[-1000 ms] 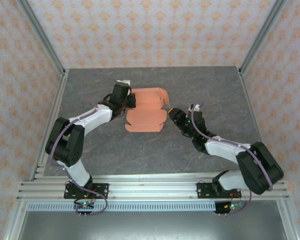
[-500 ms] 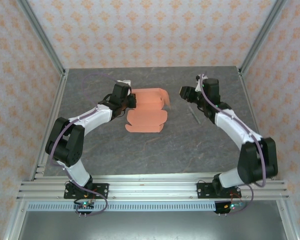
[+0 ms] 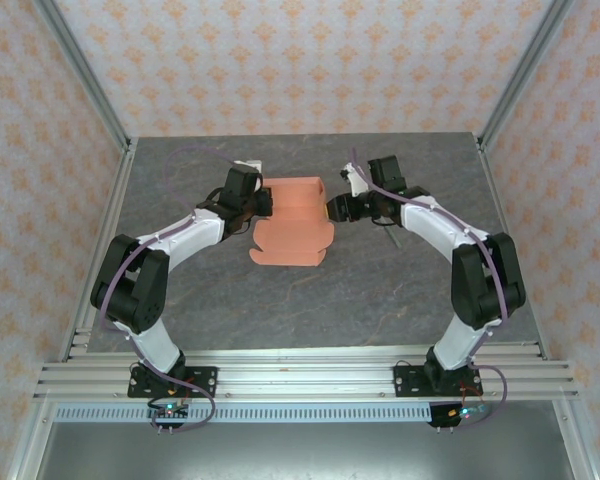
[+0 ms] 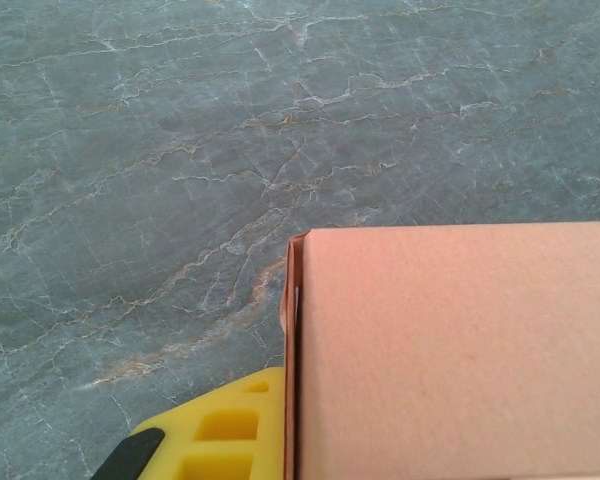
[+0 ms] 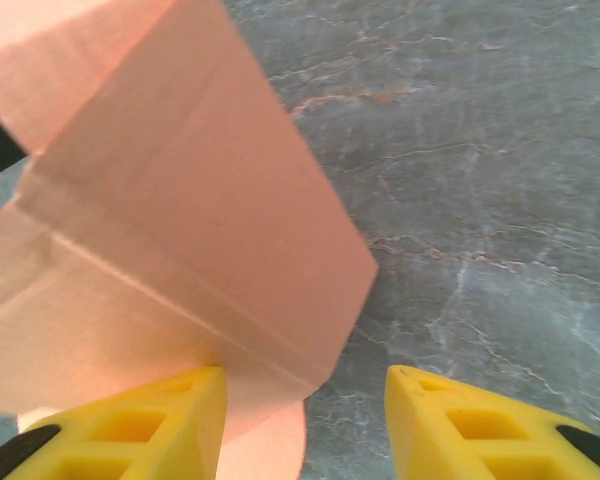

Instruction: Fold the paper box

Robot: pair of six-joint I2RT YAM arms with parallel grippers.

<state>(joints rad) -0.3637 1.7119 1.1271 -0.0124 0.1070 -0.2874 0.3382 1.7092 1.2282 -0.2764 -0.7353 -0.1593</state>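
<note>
Salmon-orange thin card, die-cut and partly folded into a shallow paper box (image 3: 293, 225), rests on the grey marble-patterned table (image 3: 410, 280), and we take it as our landmark. Its far part is raised into a low rectangular shape, while a flat panel with small tabs lies on the table on its near side. From above we see the card's inner faces, and we can see into the raised part.

At the box's left end sits the black-and-white left gripper (image 3: 264, 203), touching the card. In the left wrist view a broad card panel (image 4: 460, 350) covers the right side, its upright edge just beside one yellow finger (image 4: 215, 440); the other finger is hidden behind the card. We read these fingers as pressed together, pinching the box's left wall.

At the box's right end is the right gripper (image 3: 332, 210), touching the raised part. In the right wrist view its two yellow fingers (image 5: 480, 430) stand clearly apart. A tilted, creased card panel (image 5: 180, 220) rests against the left finger, with its corner reaching into the gap; the other finger is clear of the box, over bare table.
</note>
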